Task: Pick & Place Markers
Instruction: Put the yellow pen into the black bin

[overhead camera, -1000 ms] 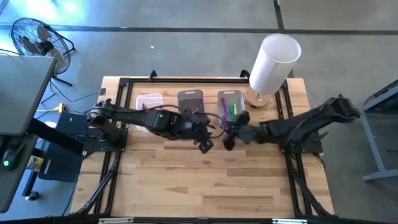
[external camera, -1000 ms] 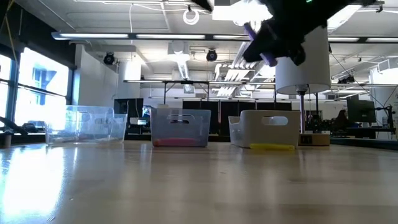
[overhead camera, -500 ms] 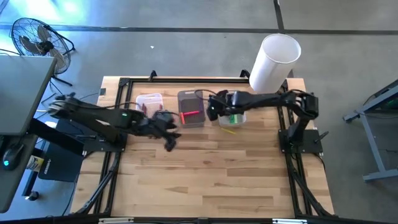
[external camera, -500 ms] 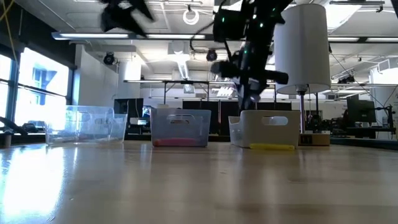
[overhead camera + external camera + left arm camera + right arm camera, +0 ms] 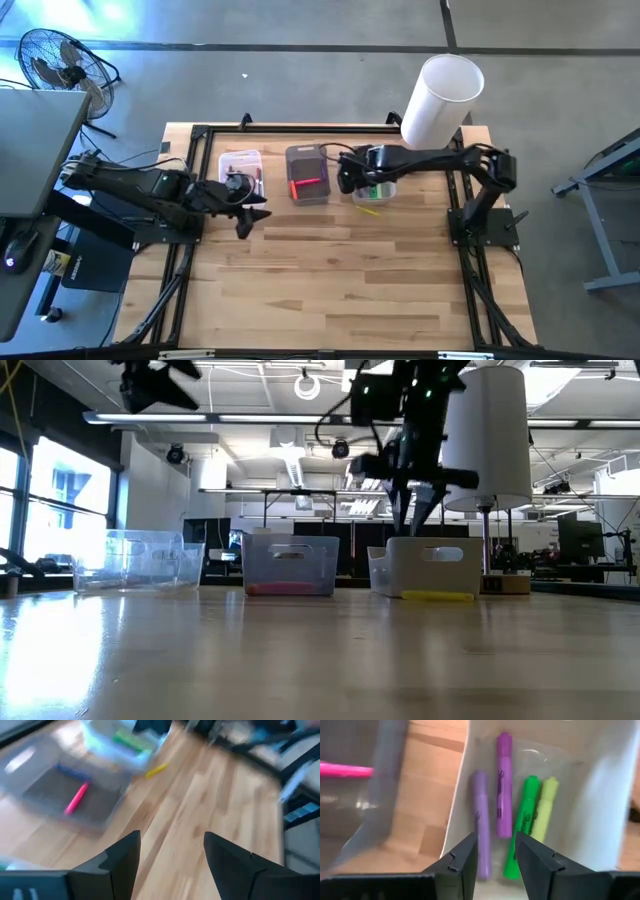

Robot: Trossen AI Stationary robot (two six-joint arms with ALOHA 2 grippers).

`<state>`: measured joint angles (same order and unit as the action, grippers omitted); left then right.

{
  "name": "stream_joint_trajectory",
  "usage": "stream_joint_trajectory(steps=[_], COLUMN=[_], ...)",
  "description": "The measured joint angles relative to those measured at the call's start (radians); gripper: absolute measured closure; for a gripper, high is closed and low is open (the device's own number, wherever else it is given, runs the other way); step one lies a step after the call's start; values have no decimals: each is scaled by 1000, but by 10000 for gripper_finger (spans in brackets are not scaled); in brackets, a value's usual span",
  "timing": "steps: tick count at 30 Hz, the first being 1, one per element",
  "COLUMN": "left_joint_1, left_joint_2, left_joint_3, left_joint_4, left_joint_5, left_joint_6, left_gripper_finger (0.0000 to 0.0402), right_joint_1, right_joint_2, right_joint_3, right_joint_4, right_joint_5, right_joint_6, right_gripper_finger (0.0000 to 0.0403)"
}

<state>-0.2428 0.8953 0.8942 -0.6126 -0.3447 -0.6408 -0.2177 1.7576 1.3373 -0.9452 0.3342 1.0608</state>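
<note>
My right gripper (image 5: 495, 837) hangs open over the white bin (image 5: 372, 178), empty. In the bin lie two purple markers (image 5: 502, 785), a green one (image 5: 522, 825) and a yellow-green one (image 5: 545, 810), flat on its floor. A pink marker (image 5: 308, 185) lies in the grey bin (image 5: 306, 160). One yellow marker (image 5: 368, 210) lies on the table in front of the white bin. My left gripper (image 5: 243, 222) is open and empty, raised over the table near the clear bin (image 5: 240, 165).
A tall white cylinder lamp (image 5: 440, 100) on a wooden base stands just beyond the white bin, at the far right. The three bins sit in a row along the far edge. Bare wood (image 5: 340, 290) fills the near half of the table. A fan (image 5: 55, 60) stands off the table.
Both grippers were together over the table's middle, with a purple marker between them. My right gripper swung toward the far edge and now hangs over the white bin, fingers spread wider than half a second ago. My left gripper drew back toward the table's left, ending near the clear bin.
</note>
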Motion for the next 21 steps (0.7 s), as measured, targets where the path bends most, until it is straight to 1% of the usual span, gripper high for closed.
stream_joint_trajectory(steps=[2, 4, 6, 9, 11, 14, 16, 19, 21], left_joint_1=[0, 0, 0, 0, 0, 0, 0, 0, 0], left_joint_2=[-1, -9, -8, -8, -8, -8, -8, -8, -8], left_joint_3=[6, 1, 5, 2, 3, 3, 3, 3, 3], left_joint_4=[27, 2, 25, 14, 20, 32, 39, 43, 49], left_joint_5=[5, 19, 33, 40, 40, 40, 40, 38, 24], left_joint_6=[17, 34, 41, 42, 44, 69, 80, 85, 86], left_gripper_finger=[186, 186, 186, 186, 186, 186, 186, 186, 186], right_joint_1=[36, 84, 144, 241, 318, 442, 519, 622, 687], right_joint_2=[-42, -93, -147, -212, -234, -243, -243, -244, -244], right_joint_3=[0, 0, 0, 2, 2, 1, -13, -97, -173], right_joint_4=[-13, -32, -39, -70, -103, -182, -220, -216, -172], right_joint_5=[35, 89, 132, 152, 189, 289, 318, 303, 275], right_joint_6=[-26, -37, -37, -37, -11, 104, 205, 370, 471], right_gripper_finger=[282, 282, 282, 282, 282, 281, 281, 281, 281])
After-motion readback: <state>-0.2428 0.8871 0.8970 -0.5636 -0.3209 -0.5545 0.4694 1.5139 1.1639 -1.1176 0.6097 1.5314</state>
